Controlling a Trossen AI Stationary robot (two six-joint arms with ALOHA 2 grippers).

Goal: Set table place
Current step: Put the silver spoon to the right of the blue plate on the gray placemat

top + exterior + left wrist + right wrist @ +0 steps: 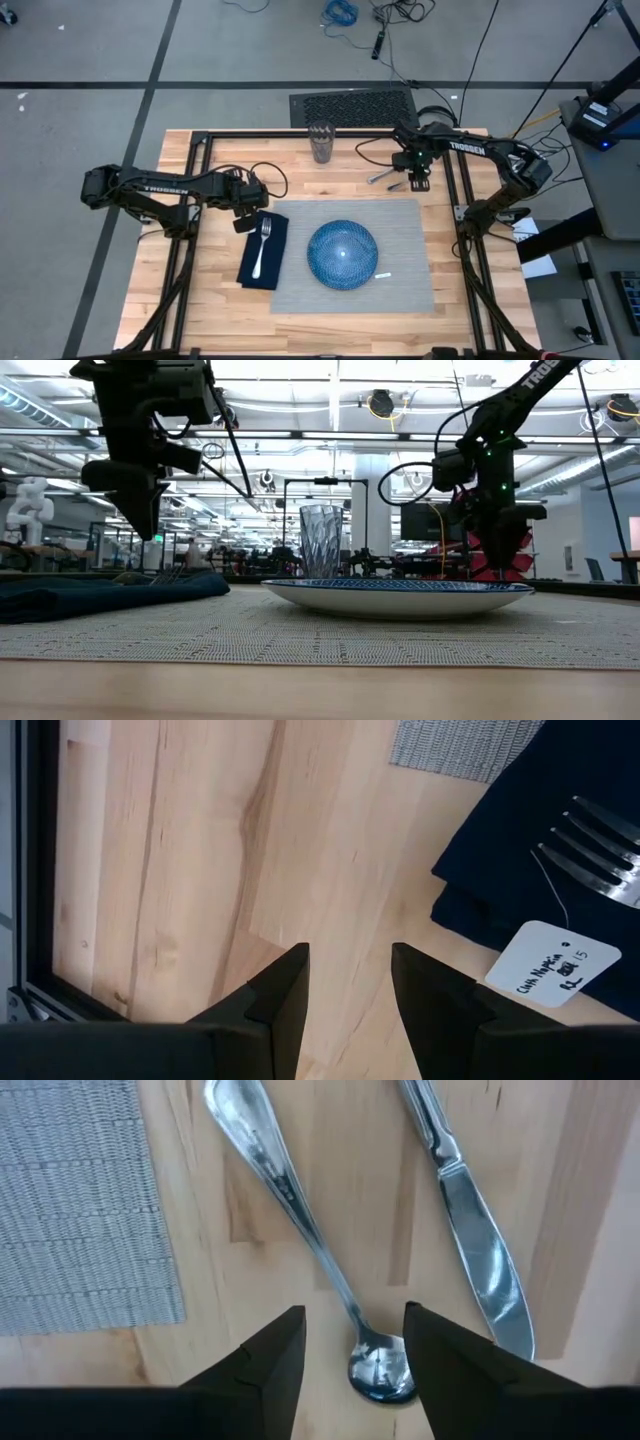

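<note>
Placemat [405, 255] mid-tabletop [160, 310], plate [342, 254] on it; napkin [262, 250] with fork [262, 245] beside. Spoon [300, 1210], knife [470, 1230] still off placemat. Right tool [352, 1342] released over spoon; left tool [350, 985] released, empty, beside napkin.

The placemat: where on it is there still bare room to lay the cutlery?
The placemat is bare on both sides of the blue plate, widest toward the right arm. It is crowded beyond the far edge, where the spoon and knife lie under the right fingers.

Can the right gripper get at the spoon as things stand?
Probably yes. The right gripper hangs open right above the spoon, which lies bare on the table, apart from the knife, nothing covering it.
</note>
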